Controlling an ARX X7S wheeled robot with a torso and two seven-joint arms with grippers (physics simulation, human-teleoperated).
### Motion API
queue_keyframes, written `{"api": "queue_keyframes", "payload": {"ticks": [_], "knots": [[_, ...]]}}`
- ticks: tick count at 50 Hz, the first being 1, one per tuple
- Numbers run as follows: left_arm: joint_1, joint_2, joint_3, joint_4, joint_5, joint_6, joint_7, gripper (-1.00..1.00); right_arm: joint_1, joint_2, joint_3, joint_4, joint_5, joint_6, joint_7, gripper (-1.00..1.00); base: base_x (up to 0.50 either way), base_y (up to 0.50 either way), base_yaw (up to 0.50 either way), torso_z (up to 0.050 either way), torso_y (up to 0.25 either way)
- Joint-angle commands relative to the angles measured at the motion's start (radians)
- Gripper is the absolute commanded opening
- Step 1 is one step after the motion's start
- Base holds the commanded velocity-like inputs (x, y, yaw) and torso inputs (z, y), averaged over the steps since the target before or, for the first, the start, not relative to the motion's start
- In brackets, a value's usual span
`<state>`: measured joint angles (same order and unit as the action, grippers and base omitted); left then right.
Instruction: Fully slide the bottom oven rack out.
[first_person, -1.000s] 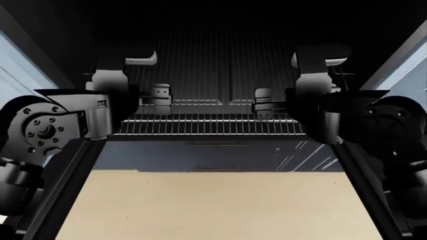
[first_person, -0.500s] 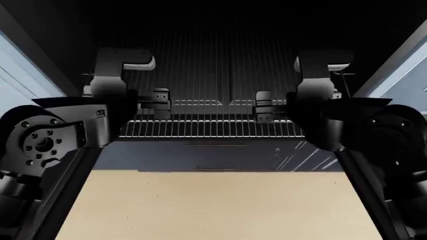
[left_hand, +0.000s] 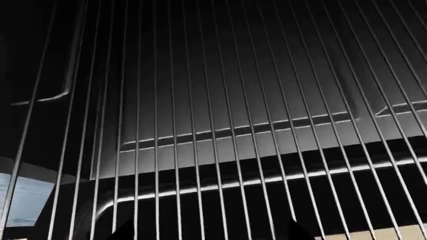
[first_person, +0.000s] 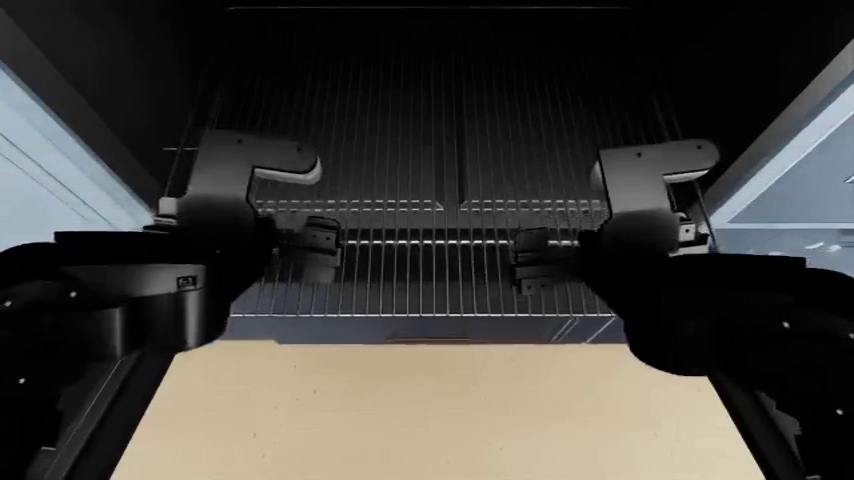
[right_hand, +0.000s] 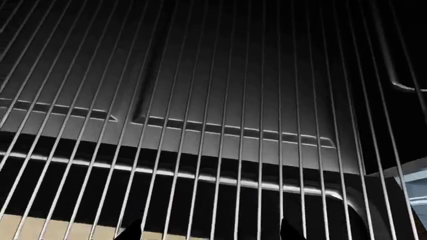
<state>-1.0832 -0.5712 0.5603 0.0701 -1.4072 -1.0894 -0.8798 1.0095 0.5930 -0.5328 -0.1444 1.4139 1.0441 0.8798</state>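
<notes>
Bottom oven rack front edge overhangs oven sill; left gripper, right gripper on it, grip unclear.

The bottom oven rack was thin grey metal wire, smooth, catching bright glints. The oven cavity looked matt black with pressed ridges. Both arms wore dark, faintly glossy casings. The floor looked like pale matt wood; the cabinets were smooth light blue.
</notes>
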Motion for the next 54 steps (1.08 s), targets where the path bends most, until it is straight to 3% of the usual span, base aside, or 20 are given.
{"api": "queue_keyframes", "payload": {"ticks": [1,9,31,54], "knots": [[0.240,-0.047,0.106,-0.139,-0.249,-0.041,-0.087,1.00,-0.236,0.070,-0.100,0.066,0.191,0.027,0.061,1.00,0.00,0.00,0.00,0.000,-0.015],[0.361,-0.085,0.086,-0.057,-0.313,-0.005,-0.121,1.00,-0.319,0.111,-0.087,0.013,0.206,-0.004,0.067,1.00,0.00,0.00,0.00,0.000,-0.015],[0.488,-0.173,0.065,0.026,-0.398,0.019,-0.141,1.00,-0.562,0.193,-0.074,-0.139,0.216,-0.098,0.079,1.00,0.00,0.00,0.00,0.000,-0.016],[0.598,-0.257,0.069,0.125,-0.454,0.032,-0.187,1.00,-0.638,0.248,-0.054,-0.225,0.266,-0.130,0.104,1.00,0.00,0.00,0.00,0.000,-0.016]]}}
